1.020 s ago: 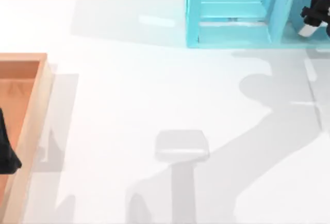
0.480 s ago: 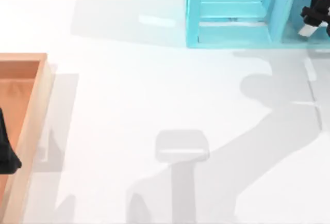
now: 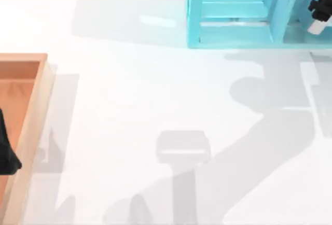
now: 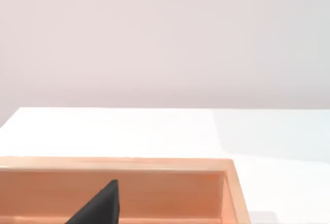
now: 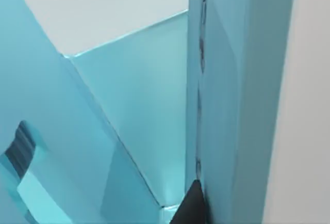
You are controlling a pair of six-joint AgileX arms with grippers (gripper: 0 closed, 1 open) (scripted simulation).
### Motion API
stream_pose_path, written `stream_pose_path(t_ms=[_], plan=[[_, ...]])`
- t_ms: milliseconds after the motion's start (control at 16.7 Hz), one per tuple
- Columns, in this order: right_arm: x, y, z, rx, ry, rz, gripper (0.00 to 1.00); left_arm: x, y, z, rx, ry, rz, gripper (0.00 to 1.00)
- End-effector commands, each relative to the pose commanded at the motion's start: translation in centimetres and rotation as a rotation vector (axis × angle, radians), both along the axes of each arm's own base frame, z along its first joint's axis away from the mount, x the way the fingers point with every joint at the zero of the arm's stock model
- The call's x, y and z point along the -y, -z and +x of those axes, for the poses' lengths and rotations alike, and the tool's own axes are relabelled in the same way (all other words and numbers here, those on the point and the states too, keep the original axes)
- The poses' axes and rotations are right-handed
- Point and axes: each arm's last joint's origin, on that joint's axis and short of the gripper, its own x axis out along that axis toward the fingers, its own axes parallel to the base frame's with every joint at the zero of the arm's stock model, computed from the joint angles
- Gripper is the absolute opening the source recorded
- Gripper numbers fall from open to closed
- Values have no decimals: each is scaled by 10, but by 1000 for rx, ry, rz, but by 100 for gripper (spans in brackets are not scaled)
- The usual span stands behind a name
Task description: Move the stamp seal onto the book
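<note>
The right gripper (image 3: 320, 13) is seen at the cyan shelf unit (image 3: 233, 12) at the table's (image 3: 155, 90) far right, its state undeterminable, while the left gripper (image 3: 6, 152) is parked over the wooden tray (image 3: 31, 111).

Top camera looks down; wrist cameras sit close

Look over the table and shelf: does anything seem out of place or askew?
Nothing looks spilled or damaged. The cyan shelf unit stands square at the far edge, the wooden tray lies straight at the left. The right gripper is at the shelf; the left gripper rests over the tray.
</note>
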Motion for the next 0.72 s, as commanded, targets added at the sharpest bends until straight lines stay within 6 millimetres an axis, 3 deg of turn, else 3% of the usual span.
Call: stream_pose_path(t_ms=[240, 480, 720], plan=[[1, -65, -35, 2, 1, -5, 0, 0, 0, 0, 0, 0, 0, 100], [-1, -133, -95, 23, -3, -8, 0, 0, 0, 0, 0, 0, 0, 100], [-3, -166, -156, 29, -6, -5, 0, 0, 0, 0, 0, 0, 0, 100]])
